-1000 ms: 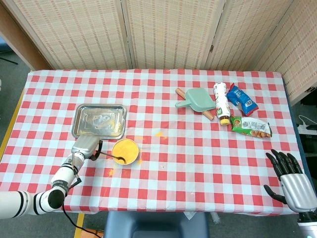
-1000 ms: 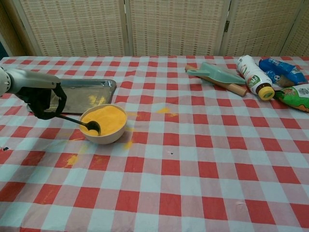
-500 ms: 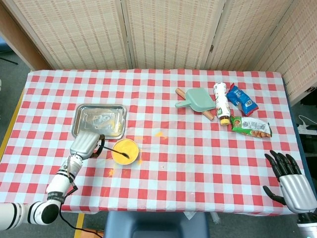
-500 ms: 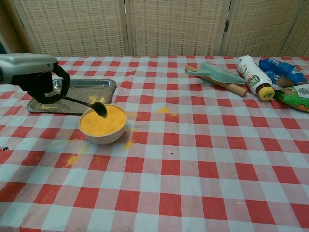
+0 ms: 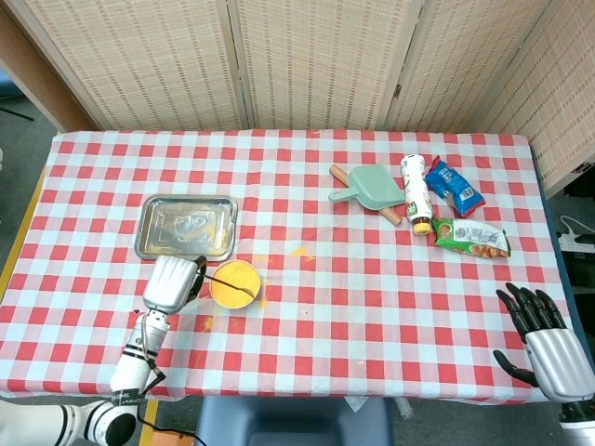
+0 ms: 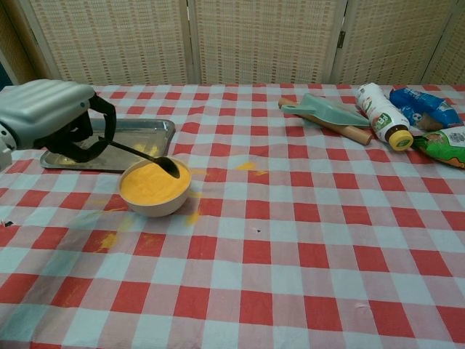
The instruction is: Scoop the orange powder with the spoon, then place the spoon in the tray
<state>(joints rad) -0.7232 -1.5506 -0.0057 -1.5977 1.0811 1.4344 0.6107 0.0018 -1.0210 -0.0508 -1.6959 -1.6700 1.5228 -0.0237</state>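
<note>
Left robot hand (image 6: 62, 120) gripping spoon (image 6: 149, 155)

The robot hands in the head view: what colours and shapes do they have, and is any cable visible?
Each robot hand, left and right, has a ribbed silver-grey back and black fingers. The left forearm is white with black joint rings, and a thin black cable loops beside it.

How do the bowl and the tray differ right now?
The bowl is round, deep and cream-coloured; the tray is rectangular, shallow and shiny metal. The bowl is full of orange powder; the tray holds only a few orange smears. The spoon, held by the left hand, hangs over the bowl, not the tray. Both sit on the checked tablecloth.
</note>
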